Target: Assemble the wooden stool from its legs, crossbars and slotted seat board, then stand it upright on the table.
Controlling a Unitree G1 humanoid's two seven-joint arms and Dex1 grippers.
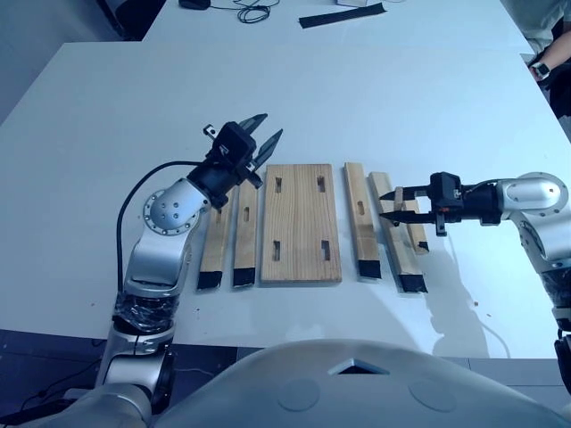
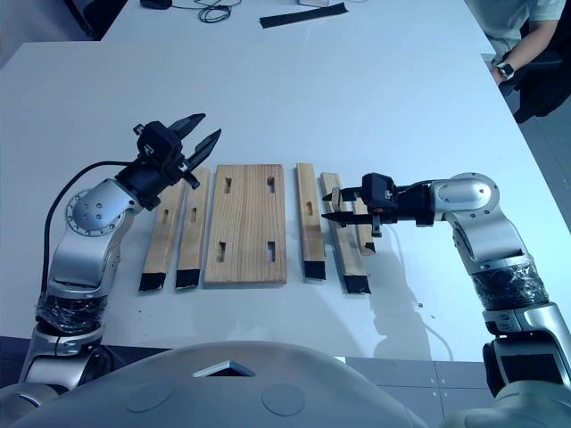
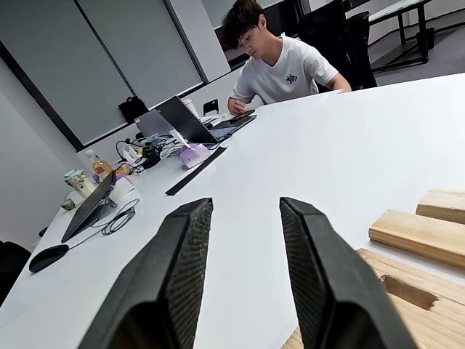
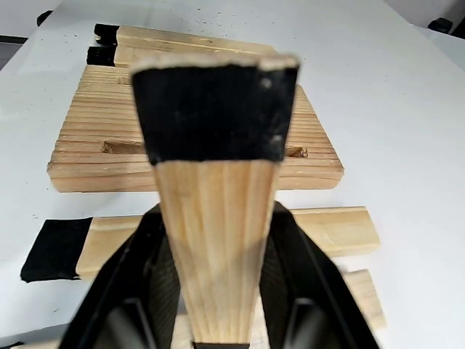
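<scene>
White table (image 1: 89, 134) carries the stool parts, laid flat in a row across the lower middle of the head view. Nearest the lower edge lie the black-tipped ends of four legs. The outer left leg (image 1: 212, 250) and inner left leg (image 1: 244, 245) run side by side just left of the seat board (image 1: 301, 223). That board lies flat at the centre with its four slots facing up. Right of the board come a third leg (image 1: 361, 223) and, slightly slanted, a fourth leg (image 1: 401, 254). A short crossbar (image 1: 416, 236) lies just beside the fourth leg's right edge. Farther up, at centre left, the left gripper (image 1: 273, 124) hovers over the far ends of the two left legs. Its two dark fingers (image 3: 174, 276) are spread apart with nothing between them and point toward the far side of the table. At centre right, the right gripper (image 1: 386, 203) points toward the board from above the fourth leg. It is clamped on a wooden piece (image 4: 218, 218) whose black-tipped end stands clear of the fingers in the right wrist view. How that piece sits is hard to tell from the head view. Along the top edge, well apart from the parts, lie a mouse (image 1: 194, 4), a coiled cable (image 1: 254, 12) and a black strip (image 1: 342, 16).
</scene>
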